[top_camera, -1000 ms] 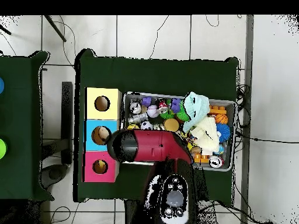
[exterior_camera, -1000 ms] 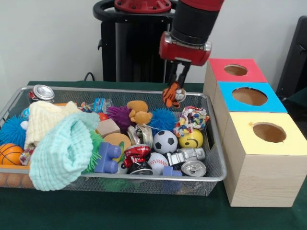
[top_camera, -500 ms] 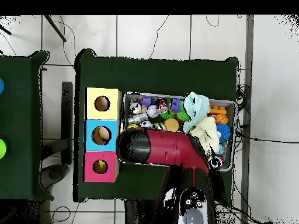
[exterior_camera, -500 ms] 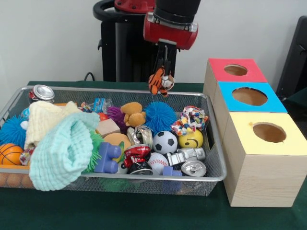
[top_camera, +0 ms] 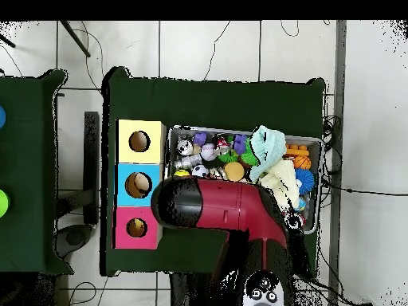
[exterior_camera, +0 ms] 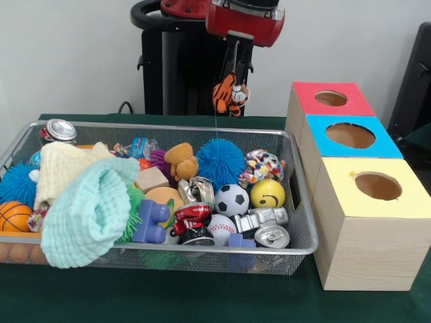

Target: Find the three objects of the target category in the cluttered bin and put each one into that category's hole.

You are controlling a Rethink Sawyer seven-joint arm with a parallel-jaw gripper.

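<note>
Carrying a small tiger toy (exterior_camera: pixel 229 96), I have the fingers (exterior_camera: pixel 233 75) clamped on it, high above the far rim of the wire bin (exterior_camera: pixel 296 195). I judge this the transfer step: next I swing toward the boxes and choose the matching hole, red (exterior_camera: pixel 330 98), blue (exterior_camera: pixel 350 135) or yellow (exterior_camera: pixel 378 186). Air between bin and boxes looks open; the toy must clear the red box's edge.

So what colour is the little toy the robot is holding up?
Orange with black stripes, like a tiger: the toy shows best in the front view.
</note>
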